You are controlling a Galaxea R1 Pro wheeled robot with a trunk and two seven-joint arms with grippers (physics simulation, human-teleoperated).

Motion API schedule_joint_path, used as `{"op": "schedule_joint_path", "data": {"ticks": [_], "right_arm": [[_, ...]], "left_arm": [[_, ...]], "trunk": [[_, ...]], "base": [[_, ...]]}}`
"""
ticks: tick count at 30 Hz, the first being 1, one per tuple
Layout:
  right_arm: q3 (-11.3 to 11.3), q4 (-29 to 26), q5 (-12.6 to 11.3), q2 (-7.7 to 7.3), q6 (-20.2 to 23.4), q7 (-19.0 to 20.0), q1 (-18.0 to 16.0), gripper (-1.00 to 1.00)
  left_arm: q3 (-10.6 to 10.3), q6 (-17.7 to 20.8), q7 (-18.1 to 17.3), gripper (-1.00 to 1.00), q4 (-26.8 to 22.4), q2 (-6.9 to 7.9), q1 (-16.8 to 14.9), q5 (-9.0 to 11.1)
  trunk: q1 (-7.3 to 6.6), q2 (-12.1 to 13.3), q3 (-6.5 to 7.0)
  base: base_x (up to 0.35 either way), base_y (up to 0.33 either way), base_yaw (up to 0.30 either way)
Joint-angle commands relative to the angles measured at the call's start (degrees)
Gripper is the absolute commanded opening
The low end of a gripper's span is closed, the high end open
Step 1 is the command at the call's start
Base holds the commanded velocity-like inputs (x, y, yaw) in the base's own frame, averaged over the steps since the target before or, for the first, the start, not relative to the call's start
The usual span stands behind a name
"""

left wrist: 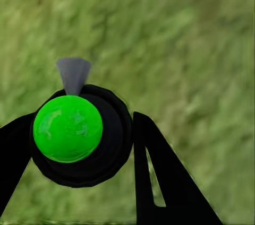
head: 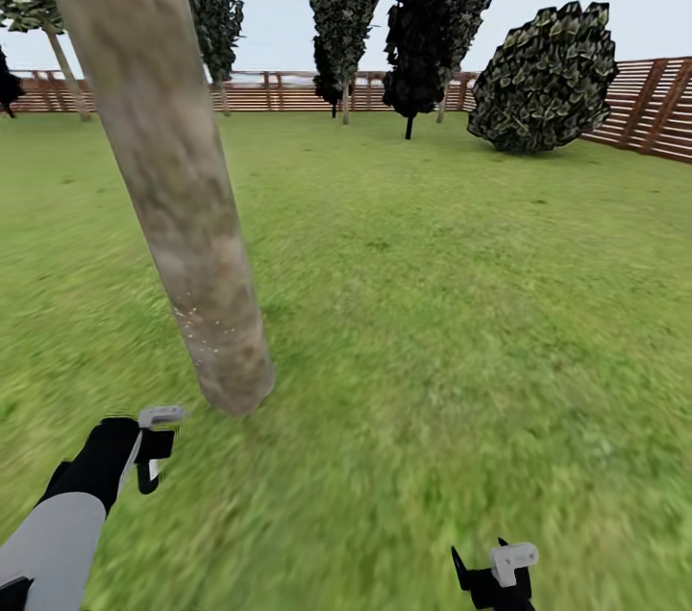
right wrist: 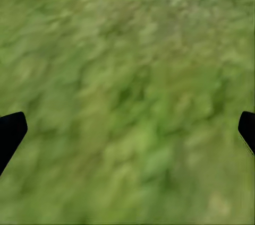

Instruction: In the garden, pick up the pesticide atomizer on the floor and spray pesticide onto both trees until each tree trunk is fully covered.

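1. Two grippers show low in the head view, over flat green grass [head: 461, 323].
2. The left gripper [head: 154, 457] sits at the end of a black and grey arm, near the foot of a thick, mottled beige-grey tree trunk [head: 168, 159] that leans across the left of that view.
3. A scatter of pale specks marks the trunk low down, above its base.
4. In the left wrist view, the left gripper [left wrist: 79, 145] has its black fingers [left wrist: 159, 182] closed on the pesticide atomizer [left wrist: 79, 135], whose round black body lies between them with a bright green cap [left wrist: 67, 128] facing the camera.
5. A small grey nozzle [left wrist: 73, 74] sticks out beyond the atomizer's body, over blurred grass.
6. The right gripper [head: 500, 577] hangs at the lower edge of the head view, well apart from the trunk.
7. In the right wrist view its fingertips [right wrist: 10, 129] stand spread wide at the two sides of the picture, with bare grass between them.
8. Farther back stand several trees, a dark narrow conifer [head: 432, 15] and a rounded bush [head: 543, 78], before a brown slatted fence [head: 644, 107].
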Motion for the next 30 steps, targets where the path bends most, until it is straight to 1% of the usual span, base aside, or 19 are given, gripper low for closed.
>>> {"op": "schedule_joint_path", "data": {"ticks": [1,2,3,4,9,12,16,22,30], "right_arm": [[-0.50,0.02,0.07,0.00,-0.16,0.52,-0.03,1.00],[-0.50,0.03,0.07,0.00,-0.16,0.52,-0.02,1.00],[-0.50,0.02,0.07,0.00,-0.16,0.52,-0.02,1.00],[-0.50,0.02,0.07,0.00,-0.16,0.52,-0.03,1.00],[-0.50,0.02,0.07,0.00,-0.16,0.52,-0.02,1.00],[-0.50,0.02,0.07,0.00,-0.16,0.52,-0.03,1.00],[-0.50,0.02,0.07,0.00,-0.16,0.52,-0.02,1.00],[-0.50,0.02,0.07,0.00,-0.16,0.52,-0.02,1.00],[-0.50,0.02,0.07,0.00,-0.16,0.52,-0.04,1.00]], "left_arm": [[0.24,0.20,0.50,-1.00,-0.13,-0.09,0.16,-0.42],[0.22,0.20,1.50,-1.00,-0.13,-0.12,0.30,-0.36],[0.23,0.30,3.36,-1.00,-0.11,-0.34,0.48,-0.12],[0.25,0.34,3.60,-1.00,-0.09,-0.49,0.51,-0.02],[0.27,0.45,3.08,-1.00,0.23,-1.06,0.56,0.25],[0.27,0.43,3.11,-1.00,0.24,-2.01,0.56,0.20],[0.27,0.35,3.19,-1.00,0.25,-2.82,0.61,0.18],[0.27,0.29,3.22,-1.00,0.25,-3.04,0.59,0.25],[0.27,0.28,3.43,-1.00,0.25,-3.13,0.62,0.27]], "trunk": [[0.00,-0.02,-0.05],[0.00,-0.02,-0.05],[0.00,-0.02,-0.05],[0.00,-0.02,-0.05],[0.00,-0.02,-0.05],[0.00,-0.02,-0.05],[0.00,-0.02,-0.05],[0.00,-0.02,-0.05],[0.00,-0.02,-0.05]], "base": [[0.097,-0.238,0.277],[0.062,-0.251,0.277],[0.016,-0.268,0.273],[0.008,-0.271,0.211],[0.002,-0.274,0.046],[0.000,-0.274,0.002],[0.000,-0.274,0.000],[0.052,-0.271,0.015],[0.167,-0.247,0.252]]}}
